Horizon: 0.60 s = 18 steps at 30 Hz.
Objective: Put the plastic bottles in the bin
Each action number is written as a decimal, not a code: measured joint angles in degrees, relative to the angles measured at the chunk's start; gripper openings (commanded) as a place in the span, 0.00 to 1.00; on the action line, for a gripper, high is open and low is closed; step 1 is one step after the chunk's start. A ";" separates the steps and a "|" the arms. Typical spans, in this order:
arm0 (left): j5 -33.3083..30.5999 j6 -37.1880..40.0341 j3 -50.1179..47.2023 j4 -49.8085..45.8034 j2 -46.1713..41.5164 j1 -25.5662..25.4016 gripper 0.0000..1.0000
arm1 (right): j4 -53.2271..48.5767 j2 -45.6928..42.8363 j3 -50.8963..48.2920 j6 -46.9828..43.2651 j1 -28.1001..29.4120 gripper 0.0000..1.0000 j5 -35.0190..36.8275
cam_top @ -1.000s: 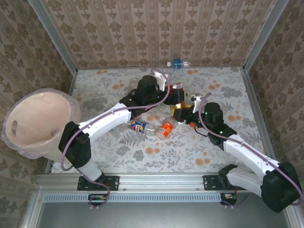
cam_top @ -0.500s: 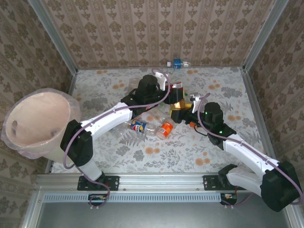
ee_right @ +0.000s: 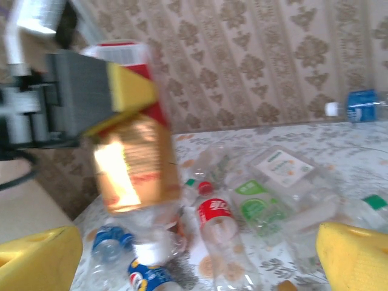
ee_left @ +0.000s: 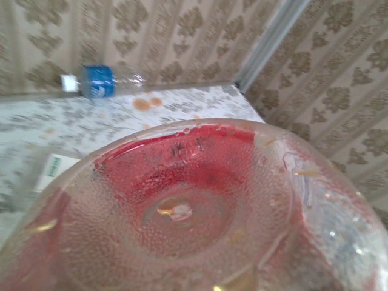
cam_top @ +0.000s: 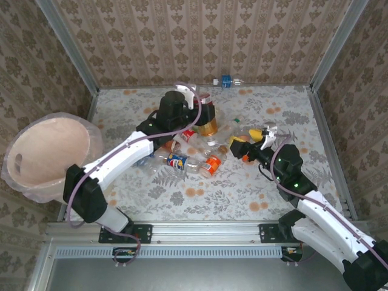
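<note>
My left gripper (cam_top: pixel 204 113) is shut on a clear plastic bottle (cam_top: pixel 208 127) with a red and gold label, held above the table's middle. Its base (ee_left: pixel 182 212) bulges close up in the left wrist view. In the right wrist view the same bottle (ee_right: pixel 136 163) hangs cap down from the left gripper's yellow pad (ee_right: pixel 128 86). My right gripper (cam_top: pixel 253 143) stands open to the right of it, nothing between its yellow fingers (ee_right: pixel 354 254). Several more bottles (cam_top: pixel 193 161) lie on the table, among them a red-labelled one (ee_right: pixel 215 212). The bin (cam_top: pixel 27 176) sits at far left.
A blue-labelled bottle (cam_top: pixel 227 80) lies against the back wall. A Pepsi-labelled bottle (cam_top: pixel 177 161) and an orange-labelled one (cam_top: pixel 212 164) lie in front of the pile. Patterned walls and metal posts enclose the table.
The right gripper opened, let go of the red and gold bottle and drew back to the right. The left gripper closed on that bottle and carried it up and to the left.
</note>
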 measured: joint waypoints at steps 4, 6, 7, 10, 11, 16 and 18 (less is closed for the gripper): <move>-5.57 4.00 0.00 -4.55 -5.46 0.39 0.60 | -0.17 0.28 -1.33 0.48 0.00 1.00 4.39; -8.24 5.92 0.00 -6.69 -8.11 0.50 0.60 | -0.15 0.83 -1.36 0.48 0.00 1.00 5.62; -9.64 6.86 0.00 -7.82 -9.42 0.59 0.60 | -0.15 1.16 -1.36 0.48 0.00 1.00 6.16; -14.10 9.53 0.26 -11.45 -13.07 0.72 0.60 | -0.13 2.36 -1.36 0.46 0.00 1.00 7.32; -15.45 10.32 0.50 -12.79 -14.10 0.74 0.60 | -0.07 2.86 -1.36 0.46 0.00 1.00 7.74; -22.10 13.84 2.43 -19.54 -18.91 0.76 0.61 | 1.53 5.18 -1.38 0.48 0.00 1.00 9.49; -24.90 15.08 3.37 -22.08 -20.74 0.85 0.61 | 2.12 5.77 -1.38 0.46 0.00 1.00 9.75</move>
